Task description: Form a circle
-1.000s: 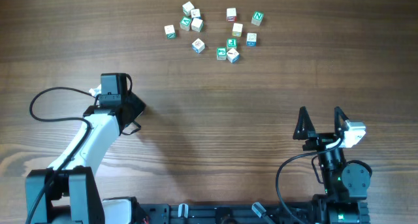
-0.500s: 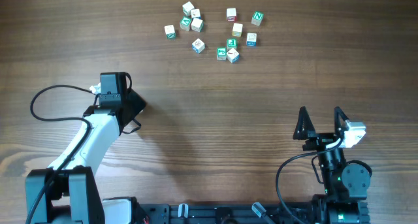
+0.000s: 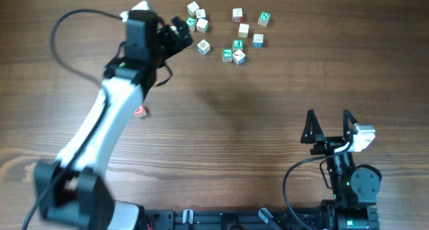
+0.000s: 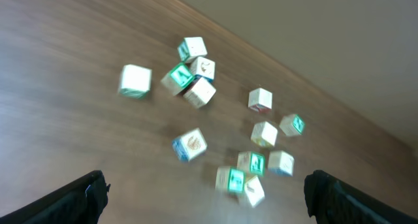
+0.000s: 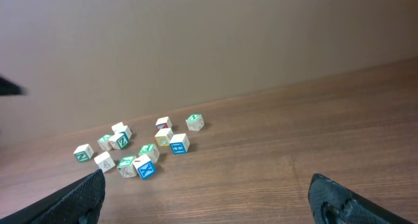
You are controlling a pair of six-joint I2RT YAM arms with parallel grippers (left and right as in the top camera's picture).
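- Reaching toward the cubes (image 3: 243, 30), the left gripper (image 3: 179, 32) hangs wide open and holds nothing.
- Cubes lie loosely scattered below and ahead of it, the scatter stretching slantwise away; no ring is formed.
- Right gripper (image 3: 330, 128), likewise open and empty, sits well apart; the left is nearer.
- Overhead, the left gripper covers one end cube (image 4: 135, 80); wrist-view blur leaves letters unreadable.

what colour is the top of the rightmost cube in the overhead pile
Green; the cube shows best in the overhead view.
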